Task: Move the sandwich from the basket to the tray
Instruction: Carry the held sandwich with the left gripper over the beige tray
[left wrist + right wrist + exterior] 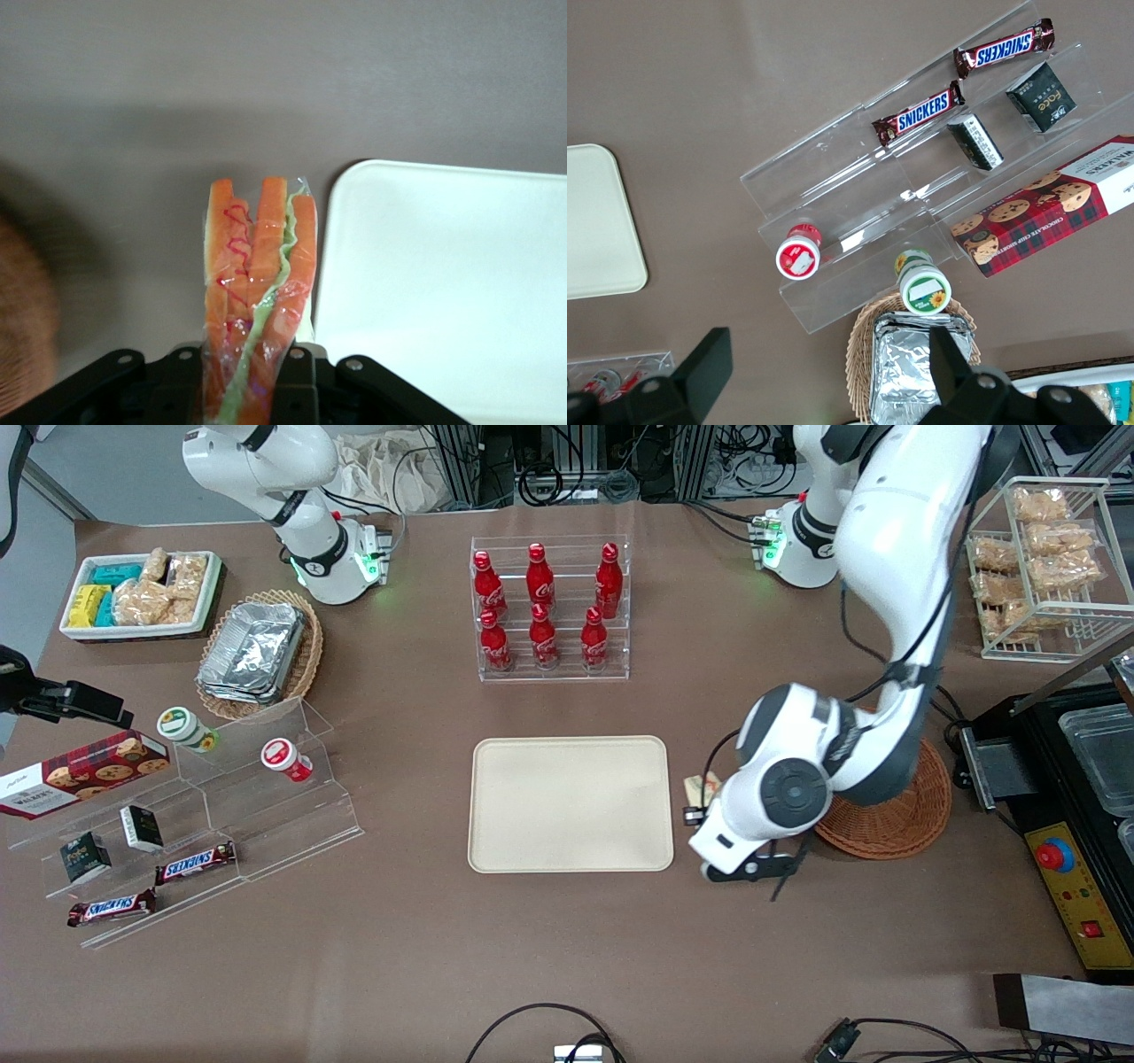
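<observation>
My gripper (250, 376) is shut on the sandwich (257, 274), a plastic-wrapped wedge with orange, red and green layers that stands up between the black fingers (299, 376). In the front view the sandwich (702, 787) pokes out beside the arm's wrist. It hangs over the brown table between the cream tray (571, 803) and the round reddish-brown basket (895, 824). It is just off the tray's edge (354, 266). The basket (22, 328) shows as a blur beside the gripper, and the arm covers much of it in the front view.
A clear rack of red bottles (549, 607) stands farther from the front camera than the tray. Toward the parked arm's end are an acrylic snack stand (190, 824), a tan basket of foil containers (257, 651) and a white bin (142, 593). A black machine (1076, 806) and a wire rack (1045, 567) flank the basket.
</observation>
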### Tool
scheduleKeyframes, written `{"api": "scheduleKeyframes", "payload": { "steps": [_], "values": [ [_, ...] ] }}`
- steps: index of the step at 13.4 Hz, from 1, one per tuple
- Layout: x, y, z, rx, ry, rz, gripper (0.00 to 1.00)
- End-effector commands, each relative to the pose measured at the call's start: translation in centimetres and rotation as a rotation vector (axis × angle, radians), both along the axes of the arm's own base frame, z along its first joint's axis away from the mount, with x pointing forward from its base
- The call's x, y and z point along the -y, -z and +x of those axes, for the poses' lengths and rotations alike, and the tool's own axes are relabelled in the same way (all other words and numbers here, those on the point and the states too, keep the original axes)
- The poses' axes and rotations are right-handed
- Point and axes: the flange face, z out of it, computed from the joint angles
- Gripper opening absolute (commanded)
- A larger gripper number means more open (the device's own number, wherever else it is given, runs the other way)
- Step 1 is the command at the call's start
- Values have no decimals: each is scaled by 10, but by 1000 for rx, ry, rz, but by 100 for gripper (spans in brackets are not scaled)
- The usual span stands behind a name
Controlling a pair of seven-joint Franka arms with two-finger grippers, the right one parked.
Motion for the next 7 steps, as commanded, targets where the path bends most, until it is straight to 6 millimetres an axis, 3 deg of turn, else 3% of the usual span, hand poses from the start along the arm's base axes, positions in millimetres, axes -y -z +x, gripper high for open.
{"api": "scheduleKeyframes", "payload": {
  "steps": [1, 5, 7],
  "values": [
    [28, 23, 0, 16, -9, 9, 0],
    [70, 53, -23, 7, 17, 9, 0],
    [78, 60, -32, -2, -1, 22, 0]
  ]
}}
